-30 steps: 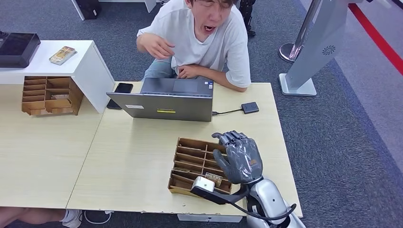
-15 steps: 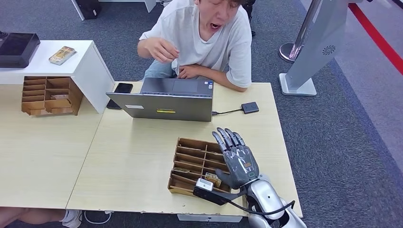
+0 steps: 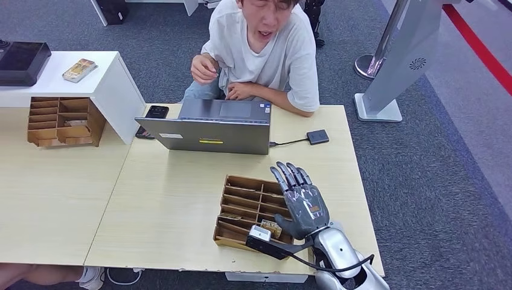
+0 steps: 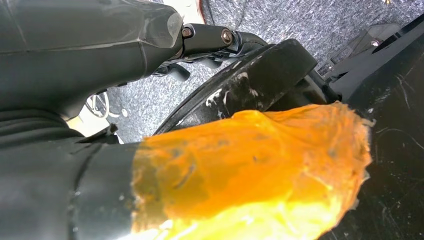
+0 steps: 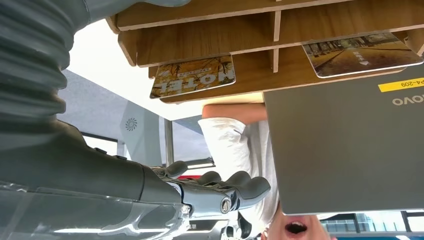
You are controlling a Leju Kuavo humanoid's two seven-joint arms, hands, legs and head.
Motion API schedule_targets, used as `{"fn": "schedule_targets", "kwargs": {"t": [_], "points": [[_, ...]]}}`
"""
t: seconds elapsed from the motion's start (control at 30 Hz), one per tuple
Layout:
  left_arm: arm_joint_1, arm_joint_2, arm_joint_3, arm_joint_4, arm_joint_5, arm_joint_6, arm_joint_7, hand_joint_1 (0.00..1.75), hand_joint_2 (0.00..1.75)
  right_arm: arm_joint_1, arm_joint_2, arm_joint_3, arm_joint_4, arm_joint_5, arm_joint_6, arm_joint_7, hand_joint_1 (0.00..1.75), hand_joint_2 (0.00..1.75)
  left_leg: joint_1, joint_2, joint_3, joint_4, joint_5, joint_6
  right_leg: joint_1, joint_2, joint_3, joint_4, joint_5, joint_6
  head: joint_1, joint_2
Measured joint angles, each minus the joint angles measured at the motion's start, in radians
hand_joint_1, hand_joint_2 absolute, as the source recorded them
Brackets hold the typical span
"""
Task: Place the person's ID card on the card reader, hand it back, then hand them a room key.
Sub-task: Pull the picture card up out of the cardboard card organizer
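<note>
Partly, right hand [image 3: 305, 202] covers wooden organizer [image 3: 244, 202]; fingers spread, empty.

Hotel reception: key-card organizer [image 3: 250, 208], laptop [image 3: 208, 134]

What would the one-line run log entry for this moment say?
right robot hand: open, holding nothing, above card tray | room key cards: in tray | card reader: bare | person: seated behind laptop

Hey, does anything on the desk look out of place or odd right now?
Nothing stands out. The laptop, phone and wooden tray sit squarely on the desk, and the right hand hovers with fingers spread over the tray.
</note>
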State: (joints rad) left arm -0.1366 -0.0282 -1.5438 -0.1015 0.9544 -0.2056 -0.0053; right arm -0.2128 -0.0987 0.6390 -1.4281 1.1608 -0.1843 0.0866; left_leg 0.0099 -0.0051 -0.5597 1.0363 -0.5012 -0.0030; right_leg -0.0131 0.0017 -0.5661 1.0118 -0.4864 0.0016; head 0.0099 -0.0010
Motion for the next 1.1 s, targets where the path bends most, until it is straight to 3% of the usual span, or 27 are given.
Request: {"fn": "schedule_targets", "kwargs": {"t": [0.83,0.87,0.9,1.0,1.03,1.1], "points": [[0.000,0.000,0.000,0.000,-0.009,0.000,0.000,0.00,0.00,-0.017,0.000,-0.016,0.038,-0.003,0.006,0.002,0.03,1.75,0.000,0.000,0.000,0.000,0.000,0.000,0.000,0.000,0.000,0.000,0.000,0.000,0.000,0.000],[0.000,0.000,0.000,0.000,-0.009,0.000,0.000,0.00,0.00,-0.018,0.000,-0.016,0.039,-0.003,0.007,0.002,0.10,1.75,0.000,0.000,0.000,0.000,0.000,0.000,0.000,0.000,0.000,0.000,0.000,0.000,0.000,0.000],[0.000,0.000,0.000,0.000,-0.009,0.000,0.000,0.00,0.00,-0.019,0.000,-0.016,0.041,-0.003,0.007,0.002,0.30,1.75,0.000,0.000,0.000,0.000,0.000,0.000,0.000,0.000,0.000,0.000,0.000,0.000,0.000,0.000],[0.000,0.000,0.000,0.000,-0.009,0.000,0.000,0.00,0.00,-0.019,0.000,-0.016,0.045,-0.003,0.009,0.002,1.33,1.75,0.000,0.000,0.000,0.000,0.000,0.000,0.000,0.000,0.000,0.000,0.000,0.000,0.000,0.000],[0.000,0.000,0.000,0.000,-0.009,0.000,0.000,0.00,0.00,-0.019,0.000,-0.016,0.046,-0.003,0.009,0.002,1.55,1.75,0.000,0.000,0.000,0.000,0.000,0.000,0.000,0.000,0.000,0.000,0.000,0.000,0.000,0.000],[0.000,0.000,0.000,0.000,-0.009,0.000,0.000,0.00,0.00,-0.019,0.000,-0.017,0.049,-0.004,0.010,0.003,1.67,1.75,0.000,0.000,0.000,0.000,0.000,0.000,0.000,0.000,0.000,0.000,0.000,0.000,0.000,0.000]]}}
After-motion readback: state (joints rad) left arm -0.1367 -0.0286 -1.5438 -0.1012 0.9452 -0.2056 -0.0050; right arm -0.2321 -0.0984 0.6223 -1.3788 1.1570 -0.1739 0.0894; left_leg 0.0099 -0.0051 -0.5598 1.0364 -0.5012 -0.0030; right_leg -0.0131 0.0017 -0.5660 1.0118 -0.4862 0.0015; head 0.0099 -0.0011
